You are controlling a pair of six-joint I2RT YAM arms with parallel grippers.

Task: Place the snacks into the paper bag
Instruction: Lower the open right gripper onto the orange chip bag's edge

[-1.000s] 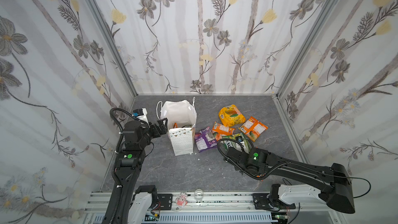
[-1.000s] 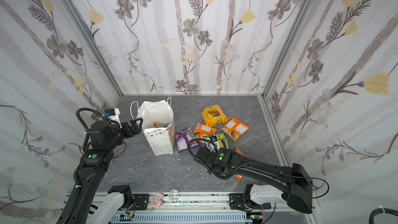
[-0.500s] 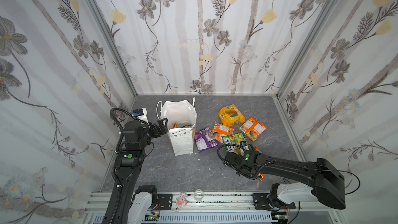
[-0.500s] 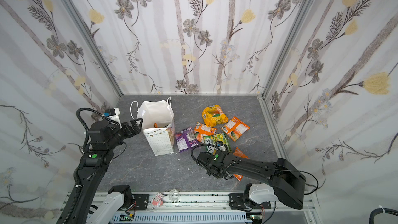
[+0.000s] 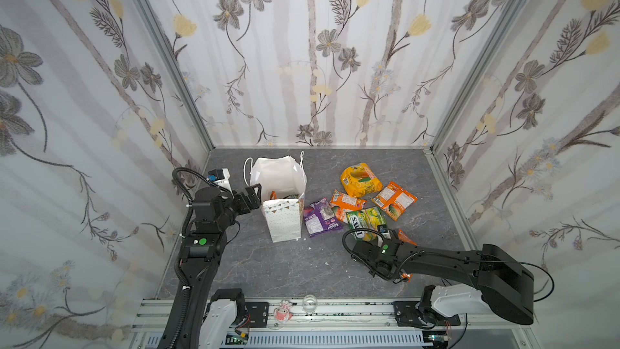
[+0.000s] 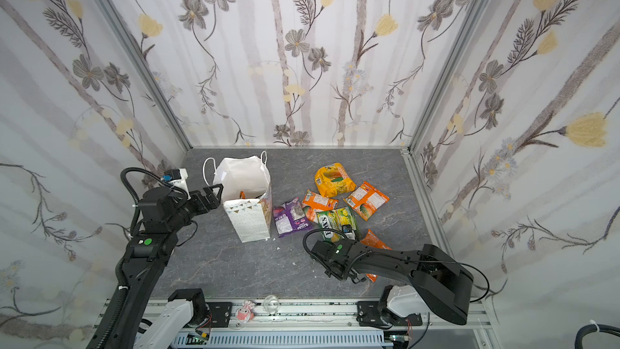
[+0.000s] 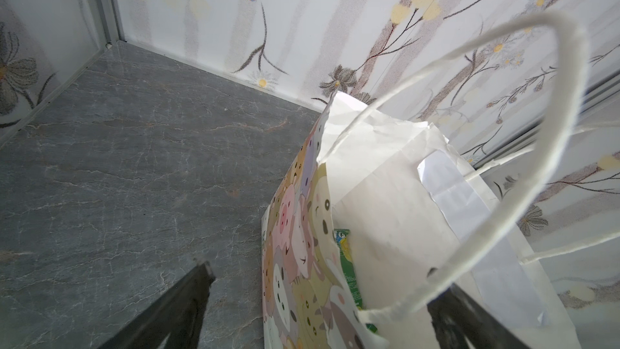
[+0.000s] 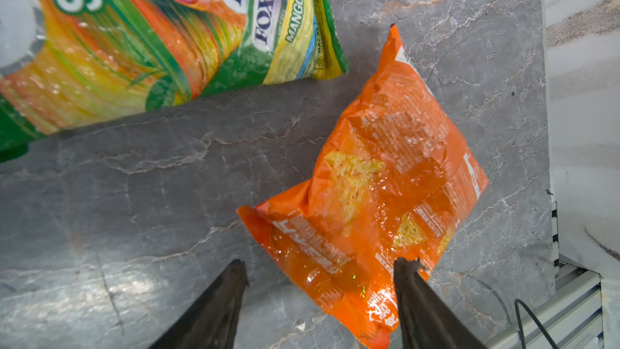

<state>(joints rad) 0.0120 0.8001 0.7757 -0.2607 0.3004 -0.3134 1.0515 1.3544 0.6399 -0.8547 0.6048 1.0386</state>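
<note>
The right arm's fingers (image 8: 218, 307) are spread, wider than a second ago, and straddle one corner of an orange packet (image 8: 379, 179). It lies flat on the worktop (image 8: 134, 196), well apart from the paper bag (image 5: 281, 223), on the near side of the FOX'S packet (image 8: 167, 45). The arm has drawn back from that green one, so I'd say a fresh pick is starting, with nothing carried yet. The left arm's fingers (image 7: 177, 310) are spread too, either side of the bag's rim, not visibly pinching. Whether a fingertip touches the orange packet I can't tell (the arm covers most of it in both top views), and the bag's contents show only a green sliver and an orange one.
</note>
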